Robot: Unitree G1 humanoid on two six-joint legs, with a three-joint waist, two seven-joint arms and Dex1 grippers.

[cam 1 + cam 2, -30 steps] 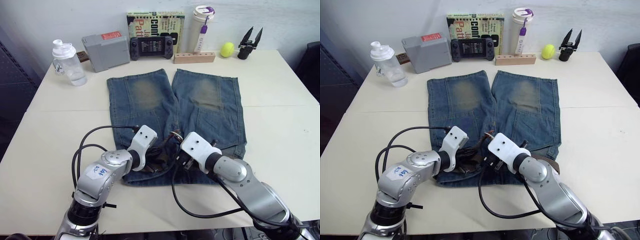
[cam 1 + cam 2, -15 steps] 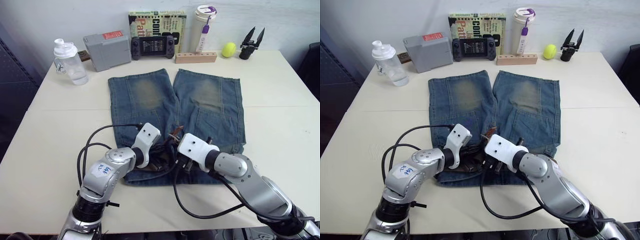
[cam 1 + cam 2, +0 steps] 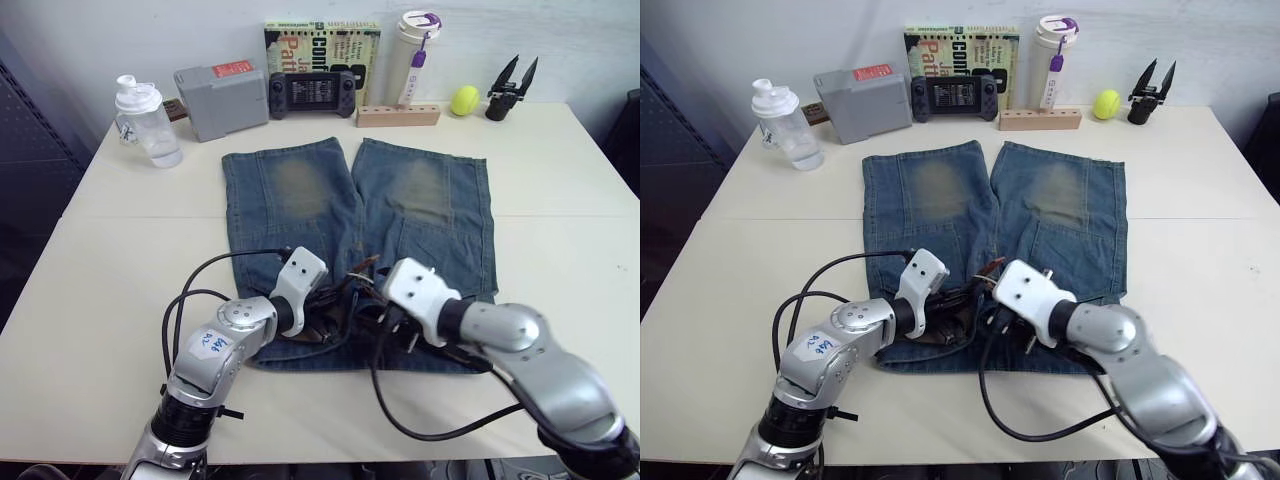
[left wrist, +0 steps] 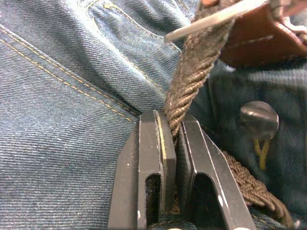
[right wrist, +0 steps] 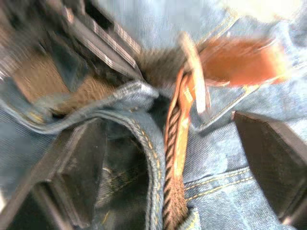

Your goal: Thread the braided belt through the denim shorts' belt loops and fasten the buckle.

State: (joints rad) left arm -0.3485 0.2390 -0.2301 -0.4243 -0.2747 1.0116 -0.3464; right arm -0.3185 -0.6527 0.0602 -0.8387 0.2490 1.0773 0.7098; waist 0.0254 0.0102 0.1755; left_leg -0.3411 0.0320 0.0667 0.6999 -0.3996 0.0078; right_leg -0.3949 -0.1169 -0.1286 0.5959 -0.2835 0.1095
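At the near edge of the table [image 3: 560,190], the denim shorts [image 3: 420,215] lie flat, waistband toward the robot, legs pointing at the wall. Both grippers sit over the fly area at mid-waistband.

The left gripper [image 4: 171,125] is clamped on the braided belt [image 4: 192,76], woven strand pinched between the pads just short of the buckle [image 4: 216,19] and its brown leather end. The shorts' metal button [image 4: 259,119] sits just beside the strand. The right gripper [image 5: 177,158] is spread wide, fingers either side of the belt and waistband edge, gripping nothing.

Judgement: the step is fastening at the front. To do it well, the left should hold tension on the strand so the buckle frame doesn't flop, while the right closes on the leather tip, not the denim fold under it. The braid is limp, so a grip close to the end helps. Which belt loops are already threaded can't be told.

Surface: pale, matte tabletop, bare around the shorts. Along the far edge, well apart from the work: shaker bottle [image 3: 148,120], grey box [image 3: 222,88], handheld console [image 3: 310,92], book [image 3: 322,45], tumbler [image 3: 418,55], wooden block [image 3: 398,115], tennis ball [image 3: 464,99], a spare black gripper part [image 3: 510,85]. Plain wall behind.
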